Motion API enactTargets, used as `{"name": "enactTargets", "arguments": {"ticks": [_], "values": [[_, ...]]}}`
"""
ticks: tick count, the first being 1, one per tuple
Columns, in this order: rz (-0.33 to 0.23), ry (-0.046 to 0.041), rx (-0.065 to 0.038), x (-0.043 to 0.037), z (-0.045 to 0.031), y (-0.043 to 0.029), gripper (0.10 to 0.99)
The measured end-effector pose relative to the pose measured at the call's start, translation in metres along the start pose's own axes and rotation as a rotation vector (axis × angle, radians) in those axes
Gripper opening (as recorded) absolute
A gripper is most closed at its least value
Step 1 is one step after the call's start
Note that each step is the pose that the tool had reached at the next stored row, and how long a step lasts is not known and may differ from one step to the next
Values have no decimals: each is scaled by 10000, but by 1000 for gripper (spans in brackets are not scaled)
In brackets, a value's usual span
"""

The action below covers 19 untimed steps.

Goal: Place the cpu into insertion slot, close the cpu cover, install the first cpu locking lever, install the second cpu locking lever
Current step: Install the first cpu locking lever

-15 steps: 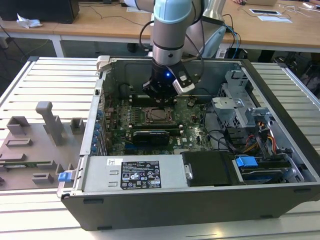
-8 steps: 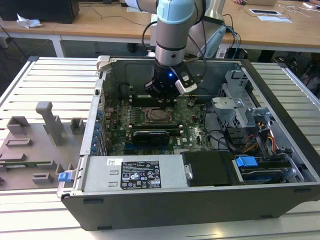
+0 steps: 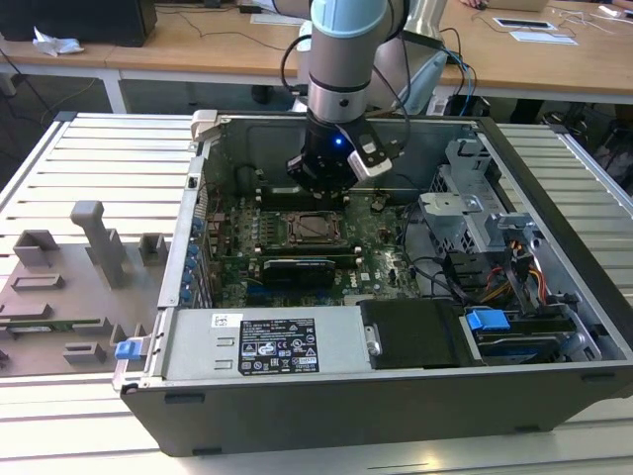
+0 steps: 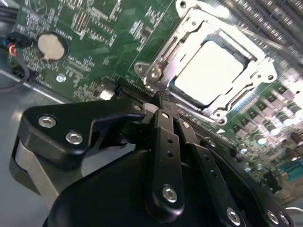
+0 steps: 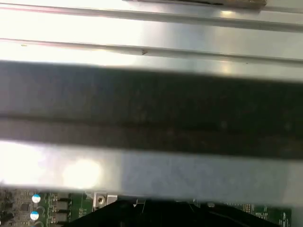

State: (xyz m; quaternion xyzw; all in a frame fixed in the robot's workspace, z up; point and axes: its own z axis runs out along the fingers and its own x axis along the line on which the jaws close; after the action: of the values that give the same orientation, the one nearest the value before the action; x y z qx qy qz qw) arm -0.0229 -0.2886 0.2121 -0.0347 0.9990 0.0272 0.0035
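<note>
The cpu (image 4: 210,71), a silver-grey square chip, lies framed by the silvery metal cpu cover (image 4: 165,59) in the second wrist view, with the black end effector (image 4: 160,101) pinched together alongside.

Rectangular black-and-white printed label (image 3: 278,345) on the grey metal power-supply housing (image 3: 198,348): text lines and small marks, too small to read. Nothing else legible.

silver-grey cylindrical robot arm (image 3: 341,69) w/ a pale blue joint cap (image 3: 356,15) at its upper end. just above the tool sits a black round wrist section (image 3: 326,148) w/ a small blue light (image 3: 337,142), and a light grey boxy camera mount (image 3: 371,158) beside it. thin black cables (image 3: 284,67) loop round the arm. matte black gripper (image 4: 163,106): rounded housing, round silver screw heads (image 4: 169,193).
</note>
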Motion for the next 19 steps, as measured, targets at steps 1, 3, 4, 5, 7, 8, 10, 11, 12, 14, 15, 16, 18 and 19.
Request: {"name": "enactTargets", "arguments": {"ticks": [1,3,4,5,7,8,10,11,12,14,15,16,18,19], "values": [[0,2,45,3,-1,-21,106],[1,5,113,11,-4,-66,106],[0,6,139,14,-6,-100,106],[0,7,148,18,-8,-139,106],[0,7,148,25,-13,-239,106],[-1,8,149,26,-15,-264,106],[-1,6,148,28,-16,-296,106],[-1,6,148,29,-17,-299,106],[1,9,151,29,-22,-300,106],[1,6,148,29,-50,-299,106],[0,6,149,28,-71,-298,106],[0,7,149,28,-92,-297,106],[0,7,149,28,-147,-294,106],[-1,7,149,27,-172,-292,106]]}}
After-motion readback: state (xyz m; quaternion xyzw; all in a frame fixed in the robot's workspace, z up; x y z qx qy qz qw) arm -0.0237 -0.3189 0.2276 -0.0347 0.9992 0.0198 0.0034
